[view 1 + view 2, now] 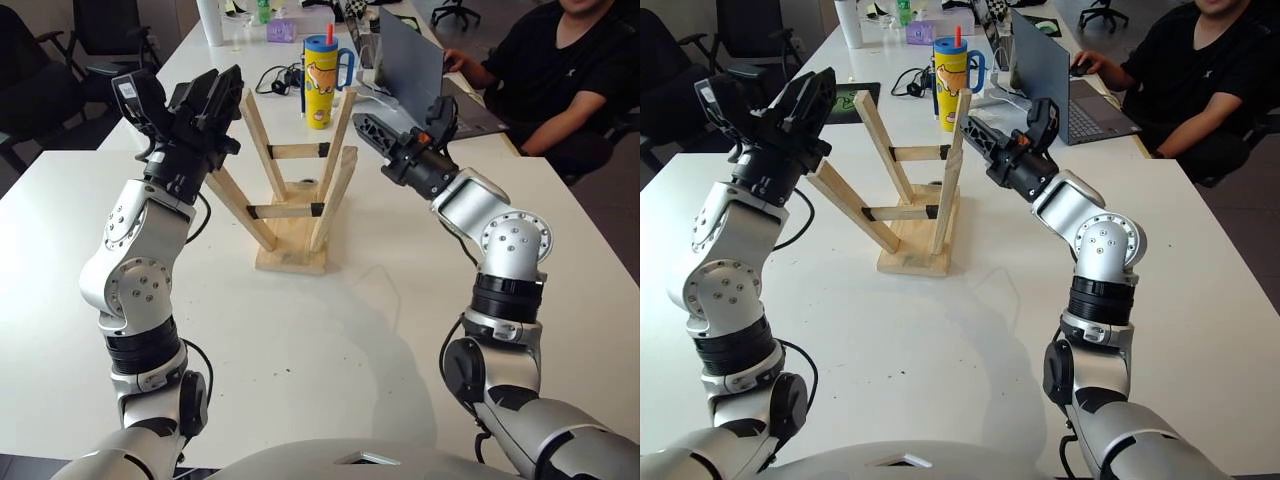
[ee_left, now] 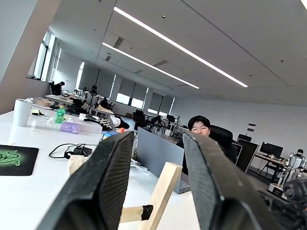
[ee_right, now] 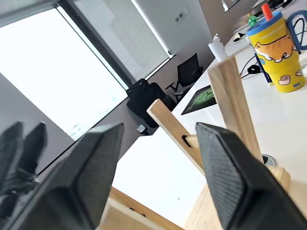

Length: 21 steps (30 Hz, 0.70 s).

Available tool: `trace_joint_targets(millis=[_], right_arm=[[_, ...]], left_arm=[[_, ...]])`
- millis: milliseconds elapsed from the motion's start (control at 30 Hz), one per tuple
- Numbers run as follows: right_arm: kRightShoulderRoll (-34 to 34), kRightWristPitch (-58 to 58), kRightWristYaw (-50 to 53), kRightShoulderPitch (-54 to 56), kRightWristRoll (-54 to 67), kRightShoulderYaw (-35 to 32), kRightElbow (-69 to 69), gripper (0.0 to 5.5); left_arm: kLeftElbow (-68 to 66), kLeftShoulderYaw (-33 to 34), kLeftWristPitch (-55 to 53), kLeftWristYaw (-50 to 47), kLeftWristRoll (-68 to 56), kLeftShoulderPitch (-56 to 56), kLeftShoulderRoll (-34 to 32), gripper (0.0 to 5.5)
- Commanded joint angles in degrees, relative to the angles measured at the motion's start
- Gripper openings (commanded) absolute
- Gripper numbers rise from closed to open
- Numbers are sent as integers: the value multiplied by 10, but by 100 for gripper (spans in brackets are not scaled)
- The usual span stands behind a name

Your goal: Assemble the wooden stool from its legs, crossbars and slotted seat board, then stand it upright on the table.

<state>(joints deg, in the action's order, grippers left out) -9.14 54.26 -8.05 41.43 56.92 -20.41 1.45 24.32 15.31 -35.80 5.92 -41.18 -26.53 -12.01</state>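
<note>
The wooden stool (image 1: 292,205) stands upside down in the middle of the white table (image 1: 330,360). Its seat board (image 1: 291,258) lies flat and its legs (image 1: 262,140) point up, joined by two crossbars (image 1: 296,151). My left gripper (image 1: 218,88) is open, just left of the leg tops and touching nothing; in the left wrist view a leg end (image 2: 160,191) shows beyond its fingers (image 2: 105,184). My right gripper (image 1: 398,118) is open too, close to the right of the near leg (image 3: 235,103), which stands behind its fingers (image 3: 229,167).
A yellow cup (image 1: 322,82) with a blue lid stands just behind the stool. A laptop (image 1: 410,62) and a seated person's hand are at the back right. A dark mouse pad (image 1: 855,100), cables and a white bottle (image 1: 210,20) lie farther back.
</note>
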Motion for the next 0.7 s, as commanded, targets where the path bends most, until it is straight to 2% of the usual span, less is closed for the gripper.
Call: trace_joint_targets(millis=[33,67,100,167,200,233,333,433,533,700], right_arm=[[-14,-8,6,35,15,-23,-19,278],[-16,-15,7,37,6,-23,-25,278],[-31,-31,-1,35,-38,6,-34,278],[-81,-71,-32,21,-160,115,-56,278],[-108,-121,-56,13,-243,188,-82,278],[-118,-162,-83,7,-291,230,-105,278],[-120,-248,-177,4,-357,301,-155,278],[-132,-288,-305,-5,-359,342,-136,278],[-165,-273,-446,-26,-310,350,-56,278],[-186,-193,-514,-25,-229,325,57,278]], left_arm=[[-14,-5,6,1,16,25,-4,188],[-15,0,11,-2,17,26,-3,188],[-19,9,20,-7,19,24,-2,188],[-28,21,39,-14,26,22,-2,188],[-35,24,52,-19,40,28,-2,188],[-40,30,62,-25,44,35,4,188],[-51,48,95,-39,65,54,8,188],[-92,64,111,-54,96,73,-3,188],[-138,84,127,-58,116,96,-8,188],[-156,96,141,-50,126,119,-12,188]])
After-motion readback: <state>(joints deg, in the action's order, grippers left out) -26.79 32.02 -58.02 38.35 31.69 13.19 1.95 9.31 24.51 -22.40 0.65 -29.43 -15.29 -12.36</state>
